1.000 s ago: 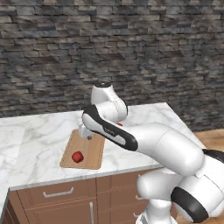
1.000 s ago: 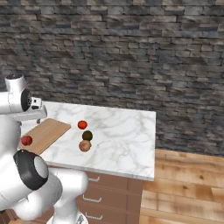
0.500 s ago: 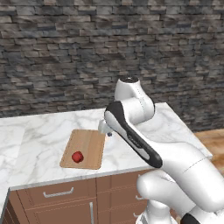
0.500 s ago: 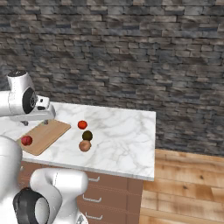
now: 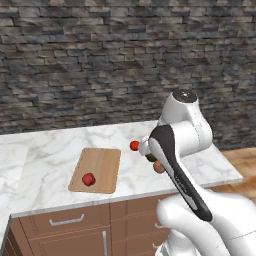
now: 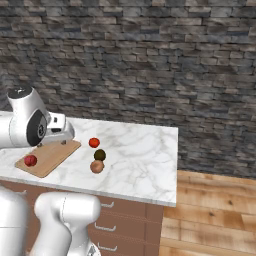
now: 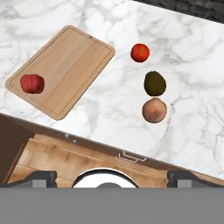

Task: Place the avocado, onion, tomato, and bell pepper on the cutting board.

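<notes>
In the left base view, the arm's white link covered part of the avocado (image 5: 150,158) and a little of the onion (image 5: 159,167), leaving much of both visible. In the right base view, the arm hid the far left corner of the cutting board (image 6: 52,156). The hand view's bottom showed both fingertips (image 7: 40,178).

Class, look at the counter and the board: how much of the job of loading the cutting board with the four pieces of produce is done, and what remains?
Done: the bell pepper lies on the cutting board. In hand: nothing; the gripper is open and empty, high above the counter's front edge. Left: the tomato, the avocado and the onion sit on the marble counter beside the board, the avocado and onion close together.
</notes>
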